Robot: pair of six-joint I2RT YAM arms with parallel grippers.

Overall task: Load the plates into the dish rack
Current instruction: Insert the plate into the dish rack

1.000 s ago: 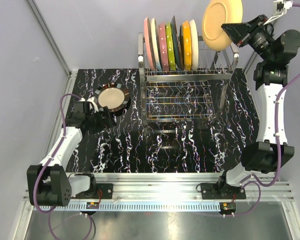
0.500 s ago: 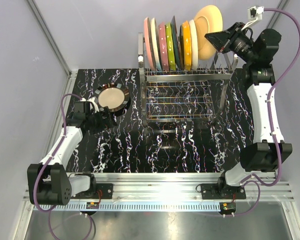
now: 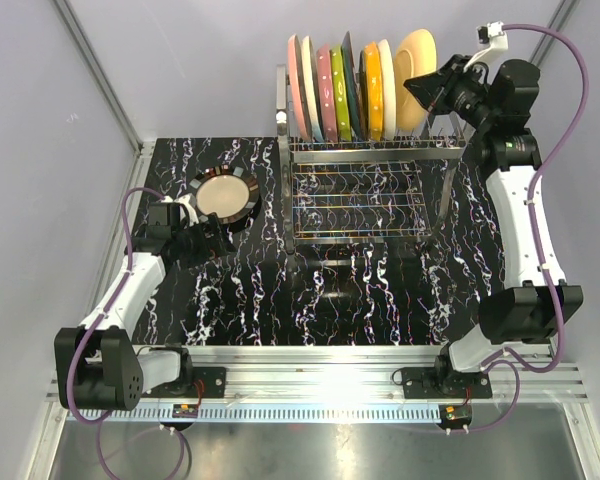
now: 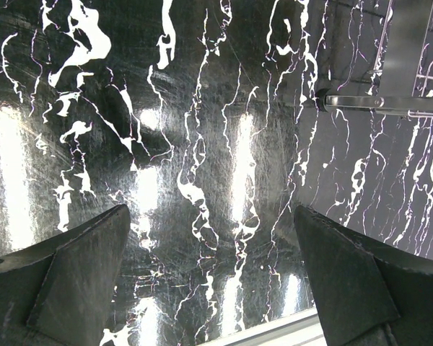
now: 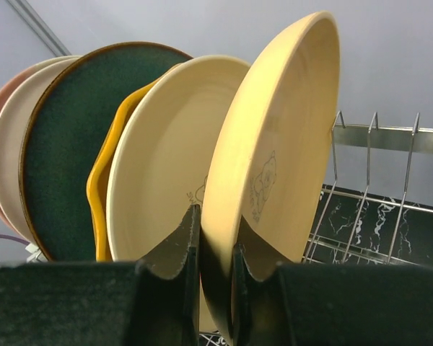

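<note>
We see the pale yellow plate (image 3: pixel 417 62) standing on edge at the right end of the row of plates (image 3: pixel 340 85) in the upper tier of the dish rack (image 3: pixel 375 152), just beside a cream plate (image 5: pixel 159 166). The right hand (image 3: pixel 421 88) is clenched on its right-hand rim. In the wrist view the two dark fingers (image 5: pixel 180 245) pinch that rim, one on the face and one on the back. The hand hides the bottom edge, so we cannot tell whether it rests between the rack's tines (image 5: pixel 372 144). Behind the cream plate we make out an orange plate (image 5: pixel 101 194) and a teal plate (image 5: pixel 72 144), all upright.

The right arm rises from its base at the near right edge and runs up along the right side of the counter (image 3: pixel 380 290). Its wrist bends left so the hand points into the rack from the right.

Left of the rack, a black-rimmed plate (image 3: pixel 225 196) lies flat on the counter. The left hand (image 3: pixel 212 240) sits low just on its near side, released, its jaws spread wide with only marbled counter between them. The left arm lies low and stretches forward from the near left corner
</note>
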